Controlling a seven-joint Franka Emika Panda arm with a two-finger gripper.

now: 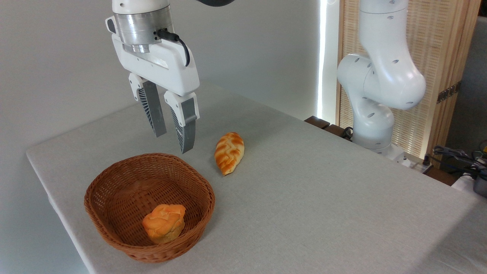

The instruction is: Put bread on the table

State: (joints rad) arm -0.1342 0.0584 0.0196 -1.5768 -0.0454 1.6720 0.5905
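1. Grey-beige woven cloth is covering the table [323, 198]; plain pale wall is sitting behind it, slatted wooden screen is standing at the far right.
2. Arm base [374, 76] is standing off the table's far right edge, white, joints stacked upward out of frame.
3. Gripper [173, 142] is hanging above the table near the far left corner, fingers pointing down, tilted slightly.
4. Jaws are standing parted with a clear gap between the 2 fingers [152, 110]; nothing is sitting between them, so it is gripping nothing.
5. Black cable is looping off the wrist flange above the gripper body.
6. Bread [228, 152] is lying flat on the cloth, just right of the fingertips, apart from them, not touching.
7. Loaf is pointing one end toward the front edge, other end toward the far edge; it is lying roughly mid-table, closer to the left side.
8. Wicker basket [114, 182] is sitting near the front left corner, just beside the bread but not touching it.
9. 1 round orange bun [164, 222] is resting inside the basket, against the front wall.
10. Fingertips are hovering over the basket's far rim area, clear of it.
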